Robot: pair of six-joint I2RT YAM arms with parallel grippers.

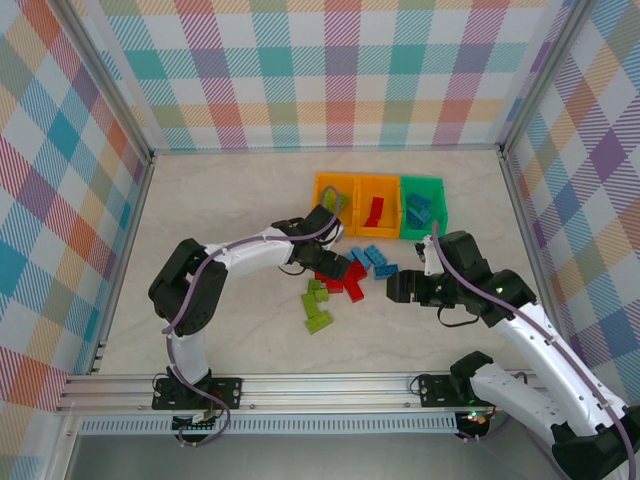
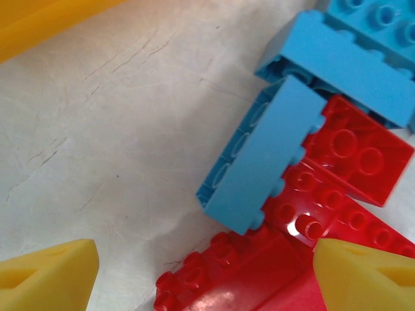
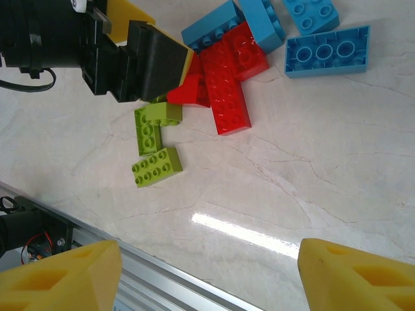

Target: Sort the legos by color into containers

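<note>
Left tool (image 2: 207, 278), jaws apart, at red legos (image 2: 353, 155) (blue legos (image 2: 259, 159) touching)

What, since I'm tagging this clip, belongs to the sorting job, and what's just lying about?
Job: small red studded plastic bricks, light blue ones, lime green ones; three joined square plastic bins, two orange, one green.
Lying about: pale marbled tabletop; plaid cloth walls; aluminium frame rail.

Bright, even light; soft shadows; a glare streak on the table (image 3: 246, 236)
</note>
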